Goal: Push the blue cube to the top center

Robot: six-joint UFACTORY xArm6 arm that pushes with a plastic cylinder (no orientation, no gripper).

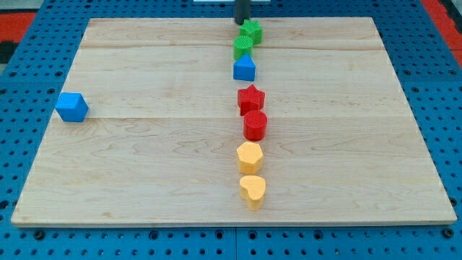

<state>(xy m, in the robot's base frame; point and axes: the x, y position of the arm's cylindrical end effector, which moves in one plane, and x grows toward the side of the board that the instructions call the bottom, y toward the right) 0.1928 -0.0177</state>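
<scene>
The blue cube (pixel 71 107) lies near the board's left edge, about mid height. My tip (pixel 242 22) is at the view's top centre, touching or just above-left of a green block (pixel 252 32). The tip is far to the right and above the blue cube. A second green block (pixel 243 48) lies just below the first. Another blue block (pixel 245 68), peaked like a little house, lies below the greens.
A column of blocks runs down the board's middle: a red star (pixel 251 99), a red cylinder (pixel 255 125), a yellow hexagon-like block (pixel 250 157) and a yellow heart (pixel 253 191). The wooden board (pixel 144 166) lies on a blue pegboard (pixel 22 87).
</scene>
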